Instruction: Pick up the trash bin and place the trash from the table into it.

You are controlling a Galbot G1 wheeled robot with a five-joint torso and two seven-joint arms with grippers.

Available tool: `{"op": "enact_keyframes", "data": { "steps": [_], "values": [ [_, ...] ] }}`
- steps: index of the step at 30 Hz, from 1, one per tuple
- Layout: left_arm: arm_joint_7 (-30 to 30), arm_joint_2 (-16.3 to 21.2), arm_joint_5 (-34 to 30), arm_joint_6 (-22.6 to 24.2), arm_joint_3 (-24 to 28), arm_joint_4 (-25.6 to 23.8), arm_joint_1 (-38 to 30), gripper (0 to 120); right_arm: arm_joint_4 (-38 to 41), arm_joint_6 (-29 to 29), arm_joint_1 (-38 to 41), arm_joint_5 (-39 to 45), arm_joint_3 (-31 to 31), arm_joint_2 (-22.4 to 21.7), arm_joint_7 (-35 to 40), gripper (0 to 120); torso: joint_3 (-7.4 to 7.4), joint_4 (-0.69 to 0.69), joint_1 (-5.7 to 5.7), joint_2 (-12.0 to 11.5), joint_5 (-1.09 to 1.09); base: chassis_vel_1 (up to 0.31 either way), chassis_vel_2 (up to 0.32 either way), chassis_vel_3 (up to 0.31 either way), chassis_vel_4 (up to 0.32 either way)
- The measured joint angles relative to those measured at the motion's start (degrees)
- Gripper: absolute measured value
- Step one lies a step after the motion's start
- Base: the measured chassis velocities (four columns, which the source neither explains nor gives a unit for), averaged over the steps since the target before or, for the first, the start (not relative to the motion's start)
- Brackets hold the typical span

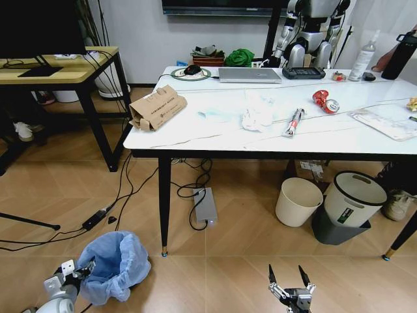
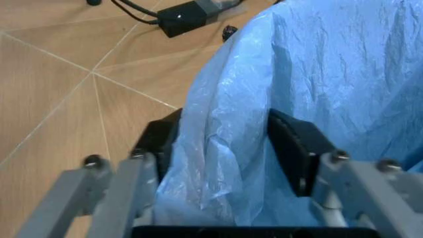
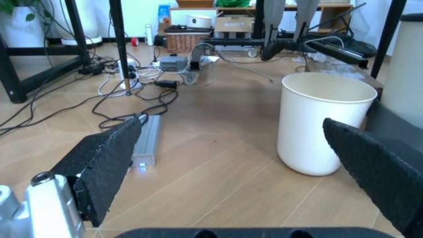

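Note:
The trash bin, lined with a crinkled light-blue bag, stands on the floor left of the table leg. My left gripper is at its near rim. In the left wrist view the two black pads sit either side of a fold of the blue bag, and the left gripper is closing on the rim. My right gripper hangs open low over the floor, holding nothing. Trash lies on the white table: torn cardboard, crumpled tissue, a rolled wrapper, a crushed red can, a clear plastic sheet.
Under the table stand a cream bin and a white bin with a black rim, set in a dark grey bin. Cables and a power brick lie on the floor. A laptop and bottles sit at the table's back. A wooden desk stands left.

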Motion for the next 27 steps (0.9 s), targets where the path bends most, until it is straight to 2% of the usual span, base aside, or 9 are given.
{"op": "enact_keyframes", "data": {
  "steps": [13, 18, 21, 23, 24, 25, 27],
  "values": [
    [1.6, -0.4, 0.4, -1.0, -0.5, 1.1, -0.1, 1, 0.7, -0.1, -0.4, -0.1, 0.0, 0.0, 0.0, 100, 0.01, -0.01, 0.01, 0.0, 0.02, 0.0, 0.0, 0.0, 0.0],
    [3.5, -0.8, 1.3, -3.4, -0.9, 0.1, 1.6, 0, 0.9, -0.1, -0.6, 0.0, 0.0, 0.0, 0.0, 100, 0.02, -0.03, 0.02, 0.0, -0.03, 0.0, 0.0, 0.0, 0.0],
    [1.9, -0.9, 1.4, -7.2, -0.5, -3.9, 5.7, 0, 0.9, 0.0, -0.8, 0.0, 0.1, 0.0, 0.1, 100, 0.04, -0.01, 0.02, 0.0, -0.06, 0.0, 0.0, 0.0, 0.0],
    [0.2, -0.8, 1.7, -10.9, -0.1, -8.0, 9.4, 0, 0.9, 0.1, -0.8, 0.0, 0.1, 0.0, 0.1, 100, 0.03, 0.01, 0.02, 0.0, 0.03, 0.0, 0.0, 0.0, 0.0],
    [-0.1, -0.9, 2.2, -12.4, -0.1, -10.4, 11.4, 0, 1.0, 0.1, -0.8, 0.0, 0.1, 0.0, 0.1, 100, 0.03, 0.01, 0.02, 0.0, 0.0, 0.0, 0.0, 0.0, 0.0],
    [-0.2, -1.0, 2.5, -13.5, -0.1, -13.0, 13.1, 0, 1.0, 0.1, -0.8, 0.0, 0.1, 0.0, 0.1, 100, 0.03, 0.01, 0.02, 0.0, -0.04, 0.0, 0.0, 0.0, 0.0],
    [-0.2, -1.1, 2.5, -13.9, -0.1, -14.3, 13.9, 0, 1.0, 0.1, -0.8, 0.0, 0.1, 0.0, 0.1, 100, 0.03, 0.01, 0.02, 0.0, -0.04, 0.0, 0.0, 0.0, 0.0]
  ]
}}
